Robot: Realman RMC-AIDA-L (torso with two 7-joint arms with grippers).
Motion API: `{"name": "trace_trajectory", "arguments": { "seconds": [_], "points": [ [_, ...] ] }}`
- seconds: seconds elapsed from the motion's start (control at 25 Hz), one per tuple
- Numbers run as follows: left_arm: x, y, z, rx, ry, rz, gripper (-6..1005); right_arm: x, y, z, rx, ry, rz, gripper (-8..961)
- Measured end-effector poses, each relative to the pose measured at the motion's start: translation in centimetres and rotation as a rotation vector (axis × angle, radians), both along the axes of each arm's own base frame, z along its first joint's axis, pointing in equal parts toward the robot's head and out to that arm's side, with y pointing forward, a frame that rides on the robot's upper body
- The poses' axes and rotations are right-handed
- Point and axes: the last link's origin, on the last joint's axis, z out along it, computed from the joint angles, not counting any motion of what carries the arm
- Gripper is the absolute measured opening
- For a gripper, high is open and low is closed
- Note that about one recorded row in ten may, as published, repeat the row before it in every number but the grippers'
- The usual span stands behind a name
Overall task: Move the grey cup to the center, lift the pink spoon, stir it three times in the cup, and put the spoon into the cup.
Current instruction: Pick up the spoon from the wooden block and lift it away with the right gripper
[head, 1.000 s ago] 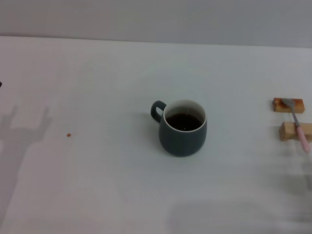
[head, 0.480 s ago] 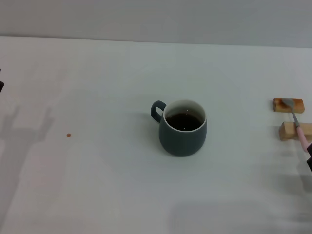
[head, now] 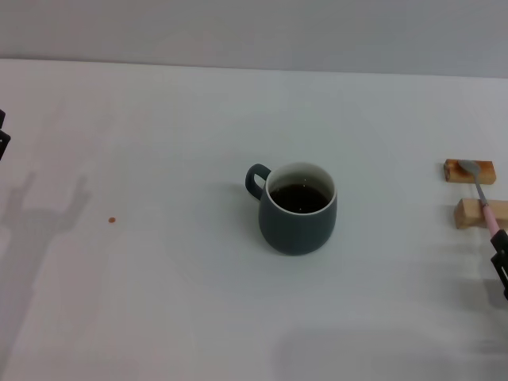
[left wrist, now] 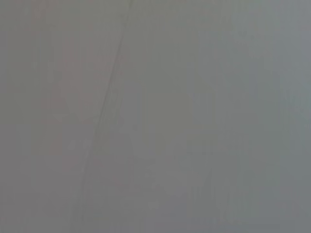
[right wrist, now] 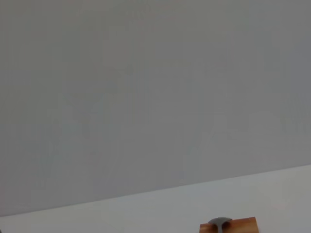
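Observation:
The grey cup (head: pixel 298 209) stands upright near the middle of the white table, handle to the left, dark liquid inside. The pink spoon (head: pixel 484 201) lies across two small wooden blocks at the right edge, metal bowl on the far block, pink handle toward me. My right gripper (head: pixel 502 266) shows as a dark tip at the right edge, just at the near end of the spoon handle. My left gripper (head: pixel 3 136) is a dark sliver at the left edge, far from the cup. In the right wrist view the spoon bowl (right wrist: pixel 219 224) rests on the far block (right wrist: pixel 228 226).
Two wooden blocks (head: pixel 470 171) (head: pixel 473 213) hold the spoon. A small brown speck (head: pixel 112 221) lies left of the cup. The left arm's shadow falls on the table's left side. The left wrist view is plain grey.
My right gripper has come into view at the right edge, up to the spoon handle's near end. The left gripper has crept a little further into view at the left edge. Cup and spoon have not moved.

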Motion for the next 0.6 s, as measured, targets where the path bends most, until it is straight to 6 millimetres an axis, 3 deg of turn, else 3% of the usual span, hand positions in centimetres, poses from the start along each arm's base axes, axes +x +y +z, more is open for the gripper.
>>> {"name": "trace_trajectory", "arguments": {
  "seconds": [0.6],
  "points": [
    [0.21,0.07,0.0,0.003,-0.005,-0.008,846,-0.14,0.86,-0.47,-0.026,0.0,-0.005,502]
  ]
}}
